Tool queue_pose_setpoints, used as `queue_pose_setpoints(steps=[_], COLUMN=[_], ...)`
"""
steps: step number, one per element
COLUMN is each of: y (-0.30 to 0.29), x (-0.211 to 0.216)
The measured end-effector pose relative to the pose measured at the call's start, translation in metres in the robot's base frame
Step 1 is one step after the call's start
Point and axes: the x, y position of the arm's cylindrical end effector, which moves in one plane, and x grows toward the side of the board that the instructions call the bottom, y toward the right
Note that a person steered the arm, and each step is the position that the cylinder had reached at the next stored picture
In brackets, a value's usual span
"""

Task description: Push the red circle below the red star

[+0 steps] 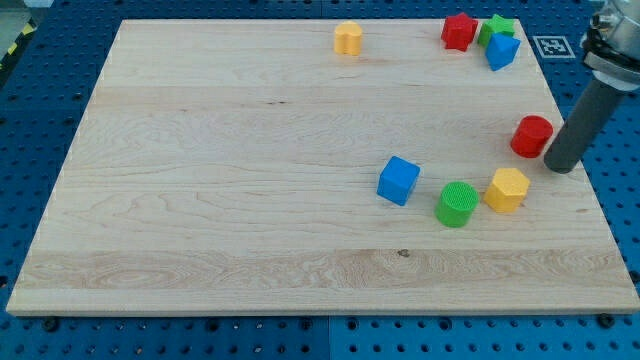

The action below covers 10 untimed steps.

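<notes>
The red circle (532, 136) lies near the board's right edge. The red star (459, 31) sits at the view's top right, well above and left of the circle. My tip (560, 166) is just right of and slightly below the red circle, very close to it; I cannot tell if it touches. The dark rod slants up to the view's right edge.
A green star (497, 26) and a blue block (502, 51) crowd right of the red star. A yellow block (348, 38) is at the top middle. A blue cube (399, 181), green circle (457, 204) and yellow hexagon (507, 190) lie below-left of the red circle.
</notes>
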Motion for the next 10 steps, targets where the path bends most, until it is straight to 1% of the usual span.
queue_pose_setpoints(steps=[1, 2, 4, 8, 10], y=[0.017, 0.018, 0.002, 0.001, -0.012], x=[0.001, 0.0, -0.007, 0.0, -0.002])
